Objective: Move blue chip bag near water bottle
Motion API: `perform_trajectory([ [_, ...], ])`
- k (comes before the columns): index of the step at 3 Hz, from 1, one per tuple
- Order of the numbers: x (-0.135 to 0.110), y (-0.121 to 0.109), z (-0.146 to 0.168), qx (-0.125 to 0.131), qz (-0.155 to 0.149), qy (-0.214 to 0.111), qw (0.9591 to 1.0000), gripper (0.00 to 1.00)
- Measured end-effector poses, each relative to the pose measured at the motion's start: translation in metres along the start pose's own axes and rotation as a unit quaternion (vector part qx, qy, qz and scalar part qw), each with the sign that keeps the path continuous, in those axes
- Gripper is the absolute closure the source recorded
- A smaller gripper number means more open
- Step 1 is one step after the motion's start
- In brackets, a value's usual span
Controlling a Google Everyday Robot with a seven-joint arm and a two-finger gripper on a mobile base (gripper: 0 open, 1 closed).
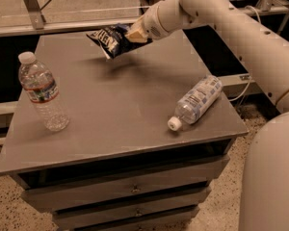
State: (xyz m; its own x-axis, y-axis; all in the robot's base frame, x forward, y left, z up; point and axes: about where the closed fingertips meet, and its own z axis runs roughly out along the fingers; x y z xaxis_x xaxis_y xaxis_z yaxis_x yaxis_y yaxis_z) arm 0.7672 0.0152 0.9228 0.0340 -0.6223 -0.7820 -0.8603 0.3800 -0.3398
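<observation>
Grey table (pixel 125 129) | gripper (pixel 135 33) pinches blue chip bag (pixel 111 40) aloft above far side | water bottle (pixel 41 93) upright at left, well apart

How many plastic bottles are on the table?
2. The water bottle stands upright at left; the checkered-label bottle lies on its side at right. The gripper holds the blue chip bag over the table.

Grey table (pixel 115 124) with drawers (pixel 130 189), checkered-label bottle (pixel 195 101) lying on its side near right edge, speckled floor (pixel 5 211)
</observation>
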Motion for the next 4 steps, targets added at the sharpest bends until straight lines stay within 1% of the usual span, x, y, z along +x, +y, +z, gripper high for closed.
perform_trajectory([
  [1, -0.015, 0.055, 0.001, -0.073, -0.063, 0.001, 0.9953, 1.00],
  [2, -0.017, 0.082, 0.001, -0.111, -0.093, 0.006, 0.9895, 1.00],
  [3, -0.015, 0.102, 0.003, -0.138, -0.113, 0.004, 0.9840, 1.00],
  [4, -0.015, 0.115, 0.003, -0.158, -0.128, 0.000, 0.9792, 0.89],
])
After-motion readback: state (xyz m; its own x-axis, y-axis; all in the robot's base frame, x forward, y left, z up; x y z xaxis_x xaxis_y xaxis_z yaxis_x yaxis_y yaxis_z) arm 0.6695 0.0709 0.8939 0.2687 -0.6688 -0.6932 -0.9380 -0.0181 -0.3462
